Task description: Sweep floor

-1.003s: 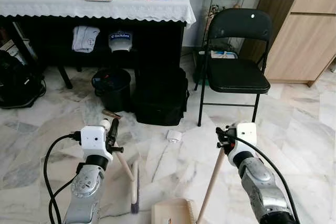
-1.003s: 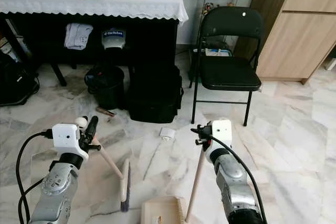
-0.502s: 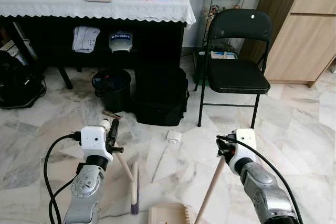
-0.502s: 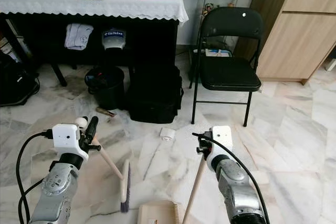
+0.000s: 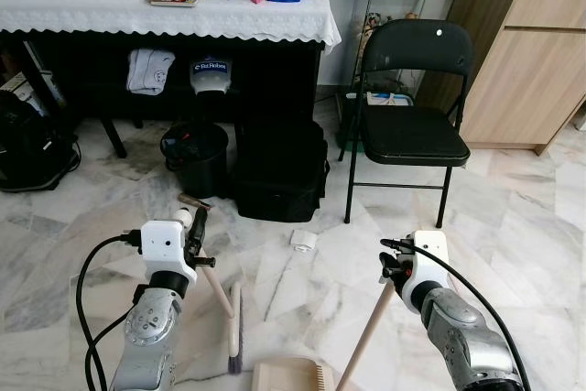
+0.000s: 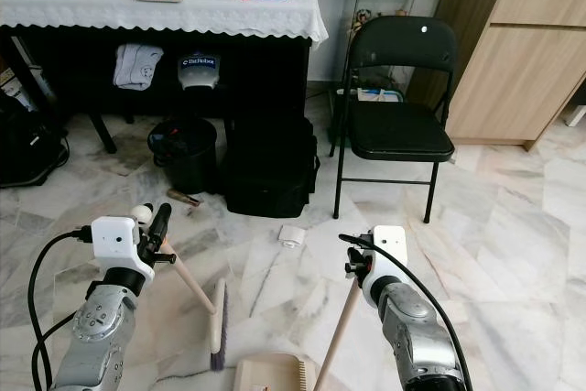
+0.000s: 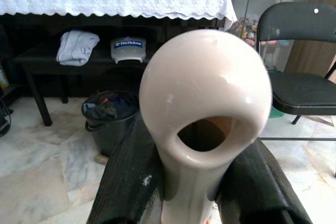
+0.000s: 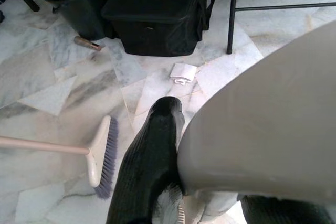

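My left gripper [image 5: 196, 220] is shut on the top of a cream broom handle [image 5: 218, 292], low on the left. The handle's looped end [image 7: 205, 108] sits between its two black fingers [image 7: 128, 182]. The broom head [image 5: 235, 327] with purple bristles rests on the marble floor [image 5: 513, 217] between my arms. My right gripper [image 5: 392, 273] is shut on the upright wooden handle [image 5: 364, 336] of a beige dustpan [image 5: 293, 375], which stands on the floor just right of the broom head. A white scrap [image 5: 303, 239] lies on the floor ahead of both tools, beside a black finger [image 8: 152, 156] in the right wrist view.
A black folding chair [image 5: 414, 130] stands ahead on the right, a wooden cabinet [image 5: 531, 70] behind it. A black bag [image 5: 279, 171] and a black bin [image 5: 194, 155] sit under a table with a white cloth [image 5: 183, 11]. A small brown object [image 5: 193, 200] lies near the bin.
My right gripper has come down and back toward me with the dustpan handle, and the dustpan has slid a little nearer. The left arm and broom have stayed put.
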### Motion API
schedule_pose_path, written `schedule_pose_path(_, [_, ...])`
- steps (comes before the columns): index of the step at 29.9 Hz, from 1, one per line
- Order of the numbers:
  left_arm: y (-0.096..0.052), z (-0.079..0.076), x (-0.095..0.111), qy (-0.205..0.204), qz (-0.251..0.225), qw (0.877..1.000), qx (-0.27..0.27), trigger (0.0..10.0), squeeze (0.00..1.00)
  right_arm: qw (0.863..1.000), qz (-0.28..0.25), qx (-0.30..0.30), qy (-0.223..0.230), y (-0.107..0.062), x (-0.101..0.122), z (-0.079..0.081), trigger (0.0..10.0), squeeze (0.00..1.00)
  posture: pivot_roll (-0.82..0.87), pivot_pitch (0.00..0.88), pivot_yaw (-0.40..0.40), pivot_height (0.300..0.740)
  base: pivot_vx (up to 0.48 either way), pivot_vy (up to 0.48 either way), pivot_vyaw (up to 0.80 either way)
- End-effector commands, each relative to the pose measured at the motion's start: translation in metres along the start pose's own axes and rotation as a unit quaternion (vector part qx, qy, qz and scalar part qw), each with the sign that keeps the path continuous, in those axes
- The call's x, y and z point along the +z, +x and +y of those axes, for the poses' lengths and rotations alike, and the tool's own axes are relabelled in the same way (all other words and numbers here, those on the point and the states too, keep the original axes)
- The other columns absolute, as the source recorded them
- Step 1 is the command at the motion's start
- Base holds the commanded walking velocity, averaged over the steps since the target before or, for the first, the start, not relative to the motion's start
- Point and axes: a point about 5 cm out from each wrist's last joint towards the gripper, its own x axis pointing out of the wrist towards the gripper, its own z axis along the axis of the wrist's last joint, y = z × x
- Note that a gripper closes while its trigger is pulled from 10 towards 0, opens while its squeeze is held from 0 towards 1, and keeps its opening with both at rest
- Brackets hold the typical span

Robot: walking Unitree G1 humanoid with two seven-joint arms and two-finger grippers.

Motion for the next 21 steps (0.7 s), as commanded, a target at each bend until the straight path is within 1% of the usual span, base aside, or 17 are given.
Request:
schedule_pose_path(1, [0.004, -0.002, 0.006, 0.002, -0.015, 1.000, -0.008, 10.0, 0.00, 1.000, 0.015, -0.001, 0.014, 0.000, -0.003, -0.001, 10.0, 0.00, 0.02, 0.000, -0.021, 0.740, 0.000, 0.000, 0.00])
schedule_pose_path(6, [0.004, -0.002, 0.006, 0.002, -0.015, 1.000, -0.009, 10.0, 0.00, 1.000, 0.009, -0.016, 0.018, 0.000, -0.001, -0.002, 10.0, 0.00, 0.02, 0.000, -0.021, 0.740, 0.000, 0.000, 0.00])
schedule_pose_path(8, [0.005, -0.002, 0.006, 0.002, -0.015, 1.000, -0.009, 10.0, 0.00, 0.999, -0.020, -0.035, 0.023, 0.000, 0.007, -0.004, 10.0, 0.00, 0.02, 0.000, -0.021, 0.740, 0.000, 0.000, 0.00])
schedule_pose_path(9, [0.005, -0.002, 0.007, 0.002, -0.015, 1.000, -0.009, 10.0, 0.00, 0.997, -0.055, -0.053, 0.012, -0.001, 0.016, -0.006, 10.0, 0.00, 0.02, 0.000, -0.022, 0.740, 0.000, 0.000, 0.00])
schedule_pose_path(10, [0.005, -0.002, 0.007, 0.002, -0.015, 1.000, -0.009, 10.0, 0.00, 0.996, -0.067, -0.061, -0.001, -0.001, 0.019, -0.007, 10.0, 0.00, 0.02, 0.000, -0.022, 0.740, 0.000, 0.000, 0.00])
schedule_pose_path(11, [0.005, -0.002, 0.006, 0.002, -0.014, 1.000, -0.008, 10.0, 0.00, 0.993, -0.088, -0.074, -0.032, -0.003, 0.025, -0.009, 10.0, 0.00, 0.02, 0.000, -0.022, 0.740, 0.000, 0.000, 0.00])
schedule_pose_path(12, [0.005, -0.002, 0.006, 0.003, -0.014, 1.000, -0.008, 10.0, 0.00, 0.991, -0.098, -0.078, -0.037, -0.003, 0.027, -0.009, 10.0, 0.00, 0.01, 0.000, -0.022, 0.740, 0.000, 0.000, 0.00])
schedule_pose_path(14, [0.004, -0.002, 0.005, 0.002, -0.012, 1.000, -0.009, 10.0, 0.00, 0.989, -0.112, -0.085, -0.031, -0.004, 0.029, -0.009, 10.0, 0.00, 0.01, 0.000, -0.022, 0.740, 0.000, 0.000, 0.00])
schedule_pose_path(16, [0.004, -0.003, 0.004, 0.002, -0.011, 1.000, -0.009, 10.0, 0.00, 0.986, -0.131, -0.092, -0.041, -0.005, 0.032, -0.008, 10.0, 0.00, 0.01, 0.000, -0.022, 0.740, 0.000, 0.000, 0.00])
schedule_pose_path(17, [0.004, -0.003, 0.004, 0.002, -0.011, 1.000, -0.009, 10.0, 0.00, 0.986, -0.131, -0.092, -0.041, -0.005, 0.032, -0.008, 10.0, 0.00, 0.01, 0.000, -0.022, 0.740, 0.000, 0.000, 0.00])
schedule_pose_path(21, [0.005, -0.003, 0.005, 0.001, -0.011, 1.000, -0.009, 10.0, 0.00, 0.976, -0.180, -0.114, -0.048, -0.009, 0.040, -0.009, 10.0, 0.00, 0.01, 0.000, -0.022, 0.740, 0.000, 0.000, 0.00])
